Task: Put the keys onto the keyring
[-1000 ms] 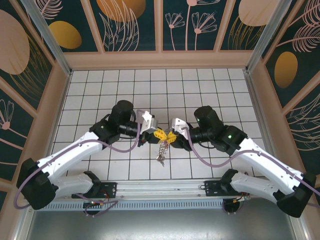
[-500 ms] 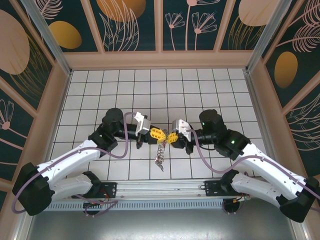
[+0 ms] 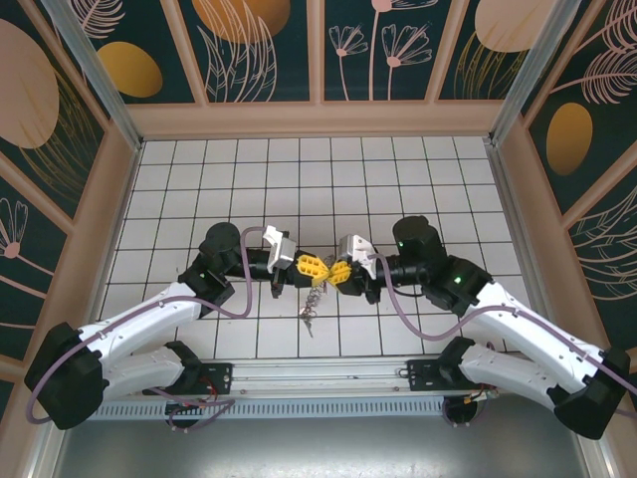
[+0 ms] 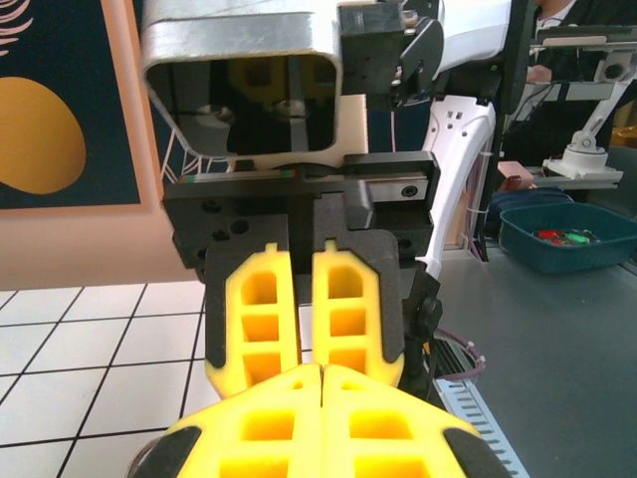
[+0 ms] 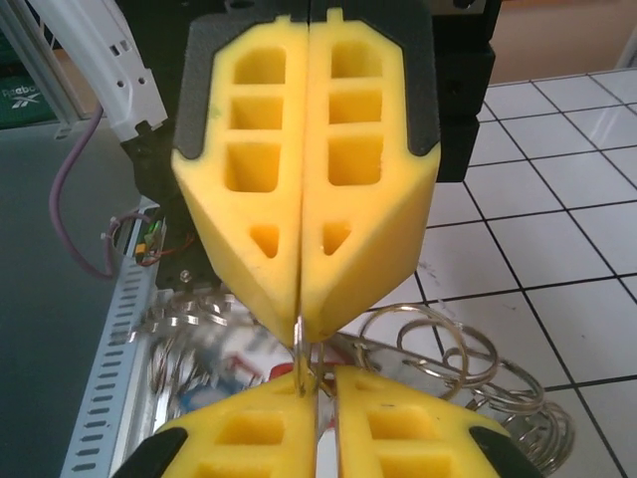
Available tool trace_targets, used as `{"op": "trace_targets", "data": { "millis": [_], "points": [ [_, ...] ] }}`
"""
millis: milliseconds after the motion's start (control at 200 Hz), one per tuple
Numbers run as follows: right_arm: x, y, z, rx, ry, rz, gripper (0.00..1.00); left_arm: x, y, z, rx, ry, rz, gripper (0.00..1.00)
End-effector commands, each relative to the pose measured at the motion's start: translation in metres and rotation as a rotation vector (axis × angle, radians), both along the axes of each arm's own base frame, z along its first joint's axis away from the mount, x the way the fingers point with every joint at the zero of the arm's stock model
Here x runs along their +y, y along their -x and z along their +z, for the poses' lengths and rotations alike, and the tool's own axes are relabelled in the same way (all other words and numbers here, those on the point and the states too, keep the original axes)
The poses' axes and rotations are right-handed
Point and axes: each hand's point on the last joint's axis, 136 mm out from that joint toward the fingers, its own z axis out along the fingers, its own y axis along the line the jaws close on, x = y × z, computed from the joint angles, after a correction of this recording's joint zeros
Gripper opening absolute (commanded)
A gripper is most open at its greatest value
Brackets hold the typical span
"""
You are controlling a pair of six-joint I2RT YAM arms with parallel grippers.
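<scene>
The keyring (image 3: 314, 296) hangs over the middle of the table (image 3: 398, 179), its wire nipped by the tightly clenched left gripper (image 3: 321, 267) and by the right gripper (image 3: 332, 271), tip to tip; we fear uneven pulls could yank it free.

We see the keyring (image 3: 315, 297), a cluster of silvery wire loops, dangling over the white tiles; blurred red and blue keys (image 5: 233, 360) hang beside it.
</scene>
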Motion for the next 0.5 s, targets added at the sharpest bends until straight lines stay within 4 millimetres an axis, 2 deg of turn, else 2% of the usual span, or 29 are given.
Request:
{"op": "trace_targets", "data": {
  "millis": [0, 75, 250, 335, 495],
  "points": [
    [-0.010, 0.001, 0.013, -0.046, -0.026, -0.030, 0.13, 0.003, 0.005, 0.019, -0.066, 0.065, 0.003, 0.00],
    [-0.014, 0.002, 0.016, -0.049, -0.041, -0.042, 0.15, 0.002, 0.003, 0.016, -0.055, 0.057, 0.006, 0.00],
    [-0.021, 0.008, 0.008, -0.023, -0.049, -0.058, 0.35, 0.001, -0.002, 0.018, -0.039, 0.060, 0.039, 0.00],
    [-0.022, 0.012, 0.002, 0.000, -0.074, -0.059, 0.38, 0.002, -0.002, 0.019, -0.035, 0.064, 0.040, 0.00],
    [-0.020, 0.010, -0.008, 0.022, -0.105, -0.072, 0.37, 0.003, 0.001, 0.022, -0.038, 0.078, 0.030, 0.00]
  ]
}}
